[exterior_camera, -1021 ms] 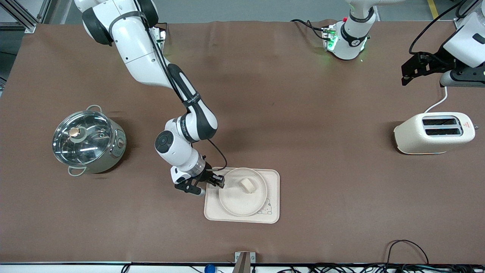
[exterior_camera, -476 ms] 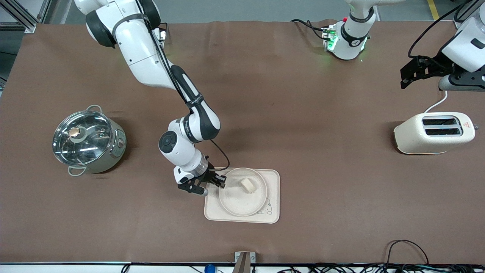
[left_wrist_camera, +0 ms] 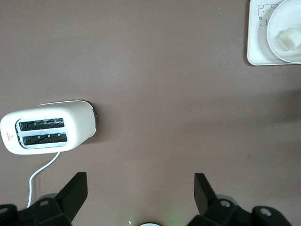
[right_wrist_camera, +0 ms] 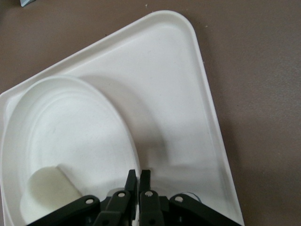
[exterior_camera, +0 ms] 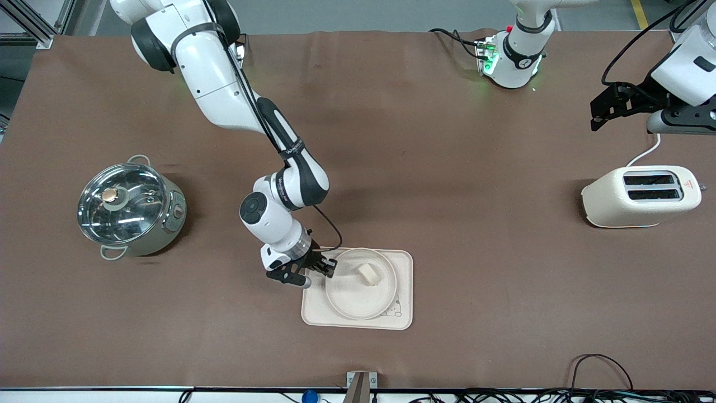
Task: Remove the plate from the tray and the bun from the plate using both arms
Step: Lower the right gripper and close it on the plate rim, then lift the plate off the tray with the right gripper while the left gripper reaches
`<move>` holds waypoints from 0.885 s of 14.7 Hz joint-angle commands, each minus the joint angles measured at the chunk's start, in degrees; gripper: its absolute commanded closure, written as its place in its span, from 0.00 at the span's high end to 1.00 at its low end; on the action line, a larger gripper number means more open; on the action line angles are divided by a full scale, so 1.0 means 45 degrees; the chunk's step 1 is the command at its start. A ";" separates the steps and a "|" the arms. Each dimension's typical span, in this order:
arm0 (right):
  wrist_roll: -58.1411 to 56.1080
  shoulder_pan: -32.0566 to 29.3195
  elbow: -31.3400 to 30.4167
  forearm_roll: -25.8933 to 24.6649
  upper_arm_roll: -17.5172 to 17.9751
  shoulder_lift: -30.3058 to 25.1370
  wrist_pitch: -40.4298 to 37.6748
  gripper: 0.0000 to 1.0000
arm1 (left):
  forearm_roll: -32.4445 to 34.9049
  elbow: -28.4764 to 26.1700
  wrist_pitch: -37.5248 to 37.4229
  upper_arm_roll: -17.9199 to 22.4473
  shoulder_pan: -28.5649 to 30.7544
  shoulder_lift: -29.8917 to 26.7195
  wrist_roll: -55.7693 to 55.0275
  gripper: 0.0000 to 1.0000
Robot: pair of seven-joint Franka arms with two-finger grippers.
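Observation:
The round cream plate [exterior_camera: 352, 296] lies on the rectangular tray [exterior_camera: 403, 263], with the small pale bun [exterior_camera: 368, 273] on it. My right gripper [exterior_camera: 330, 268] is shut on the plate's rim at the edge toward the right arm's end of the table. In the right wrist view its fingers [right_wrist_camera: 138, 175] pinch the rim of the plate [right_wrist_camera: 70, 136]. The gripped edge looks slightly raised and casts a shadow on the tray [right_wrist_camera: 178, 94]. The bun [right_wrist_camera: 47, 188] sits close by. My left gripper [exterior_camera: 601, 109] waits open and empty in the air near the toaster; the left wrist view [left_wrist_camera: 139, 188] shows its jaws wide apart.
A cream toaster [exterior_camera: 640, 196] with a white cord stands at the left arm's end of the table. A steel pot with a glass lid [exterior_camera: 130, 208] stands at the right arm's end. Brown cloth covers the table.
My right gripper has edged in onto the plate's rim, and the plate has shifted slightly toward the left arm's end. The left gripper has barely moved.

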 commanded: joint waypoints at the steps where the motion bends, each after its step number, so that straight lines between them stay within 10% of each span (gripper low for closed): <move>1: 0.0079 0.0098 0.0276 0.0267 -0.0084 0.0156 0.0077 0.01 | 0.0253 0.0313 -0.0015 -0.0038 -0.0036 0.0094 0.0000 1.00; 9: 0.0235 0.0098 0.0101 0.1302 -0.0064 -0.0741 -0.0719 0.01 | 0.0175 0.0293 -0.0054 -0.0057 -0.0056 0.0075 0.0039 1.00; 13: 0.0099 0.0468 -0.2119 0.1283 -0.0084 -0.2320 -0.1349 0.00 | -0.0059 0.0235 -0.0054 -0.0077 -0.0017 0.0094 0.0039 1.00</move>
